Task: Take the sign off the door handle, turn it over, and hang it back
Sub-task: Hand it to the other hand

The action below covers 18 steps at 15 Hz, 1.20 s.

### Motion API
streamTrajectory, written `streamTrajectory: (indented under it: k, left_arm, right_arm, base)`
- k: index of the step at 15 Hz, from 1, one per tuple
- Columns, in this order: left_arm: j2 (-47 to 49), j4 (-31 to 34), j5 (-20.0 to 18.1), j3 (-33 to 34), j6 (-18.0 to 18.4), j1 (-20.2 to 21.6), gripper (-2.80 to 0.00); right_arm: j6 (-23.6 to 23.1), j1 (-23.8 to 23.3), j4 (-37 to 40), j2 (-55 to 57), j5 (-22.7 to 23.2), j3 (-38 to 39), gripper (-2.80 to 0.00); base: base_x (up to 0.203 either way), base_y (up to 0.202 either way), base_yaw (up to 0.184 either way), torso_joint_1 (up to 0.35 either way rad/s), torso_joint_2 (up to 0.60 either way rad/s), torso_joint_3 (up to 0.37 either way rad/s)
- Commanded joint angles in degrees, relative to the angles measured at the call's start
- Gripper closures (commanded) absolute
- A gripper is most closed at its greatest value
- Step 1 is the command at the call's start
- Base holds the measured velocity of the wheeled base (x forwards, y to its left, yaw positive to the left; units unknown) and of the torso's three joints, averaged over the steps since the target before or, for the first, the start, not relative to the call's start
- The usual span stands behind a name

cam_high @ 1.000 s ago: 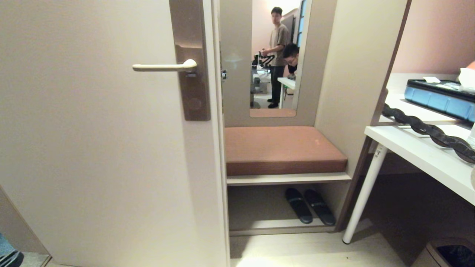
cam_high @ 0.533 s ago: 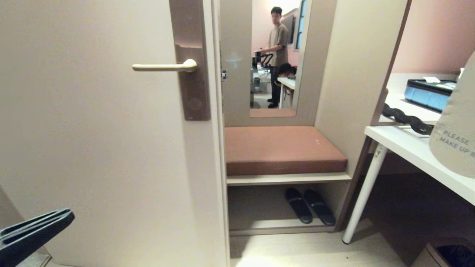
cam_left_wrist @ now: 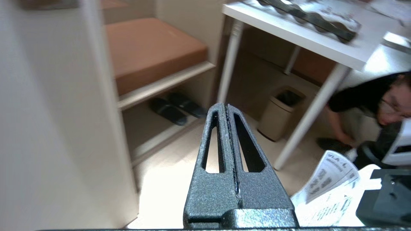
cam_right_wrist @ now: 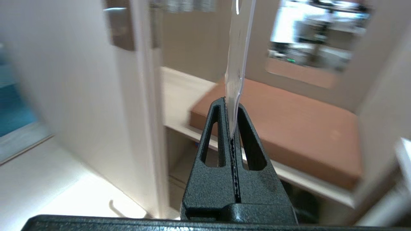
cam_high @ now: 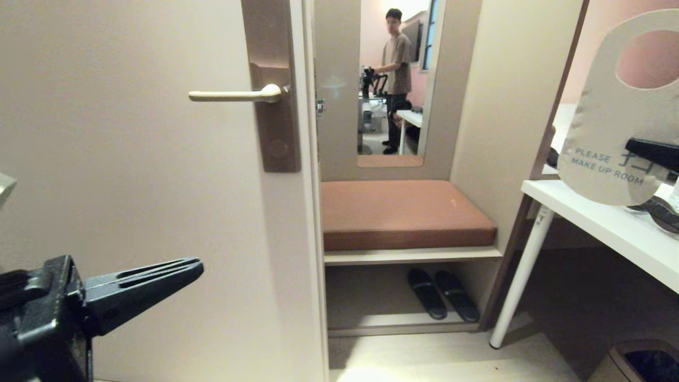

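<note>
Right now the door handle (cam_high: 236, 96) juts level from its tall brown plate (cam_high: 271, 85) on the cream door (cam_high: 132, 185), and nothing hangs on it. Well to the right of the handle, at the far edge of the head view, the sign (cam_high: 610, 111) is held up in the air with its white face toward the camera; the round hole is at the top and the words "PLEASE MAKE UP ROOM" run across the lower end. The right end effector (cam_high: 655, 154) is clamped on that lower end, its dark fingers reaching in from the picture's edge. In the right wrist view the sign (cam_right_wrist: 237, 64) shows edge-on, a thin strip rising from between the pinched fingers of the right end effector (cam_right_wrist: 231, 110).

Below the handle and to its left, the left end effector (cam_high: 180, 270) points toward the door with its fingers pressed together and nothing between them; the left wrist view shows the left end effector (cam_left_wrist: 226, 110) shut on empty air.

To the right of the handle, past the door's edge, stands a bench with a brown cushion (cam_high: 403, 212), a pair of dark slippers (cam_high: 443, 294) on the shelf beneath it and a mirror (cam_high: 395, 79) above, in which a standing person (cam_high: 395, 69) appears. A white worktop (cam_high: 610, 228) sits under the sign.
</note>
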Motion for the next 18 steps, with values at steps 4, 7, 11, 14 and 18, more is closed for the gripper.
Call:
streamTrajectory:
  k: [4,7,11,14,18]
  left_arm:
    - [12.6,-7.3,-6.2,-3.5,-4.3,-1.3,0.00]
    - [15.9,-8.5,-7.8,-7.0,-6.8,-3.3,0.00]
    - [21.1,-11.0,-12.1,-8.6,-7.0,-5.6,0.00]
    - [26.1,-15.3,-15.2,-10.8,-6.9,-5.8,0.00]
    - [31.1,-21.7,-16.4,-12.4,-7.0,-6.7,0.00]
  right_arm:
    - [0.1,3.1,-0.1,7.1,9.7,-3.9,0.00]
    - [0.2,8.9,-0.3,9.2,11.6,-4.4,0.00]
    - [0.6,16.0,-5.8,15.1,12.3,-6.4,0.00]
    - [0.6,19.7,-8.2,17.9,12.4,-8.2,0.00]
    - [0.7,23.3,-8.4,18.7,13.9,-8.0,0.00]
  base:
    - [0.000,0.000,0.000,0.000,0.00,0.000]
    - [0.000,0.000,0.000,0.000,0.00,0.000]
    - [0.000,0.000,0.000,0.000,0.00,0.000]
    - [0.000,0.000,0.000,0.000,0.00,0.000]
    - [0.000,0.000,0.000,0.000,0.00,0.000]
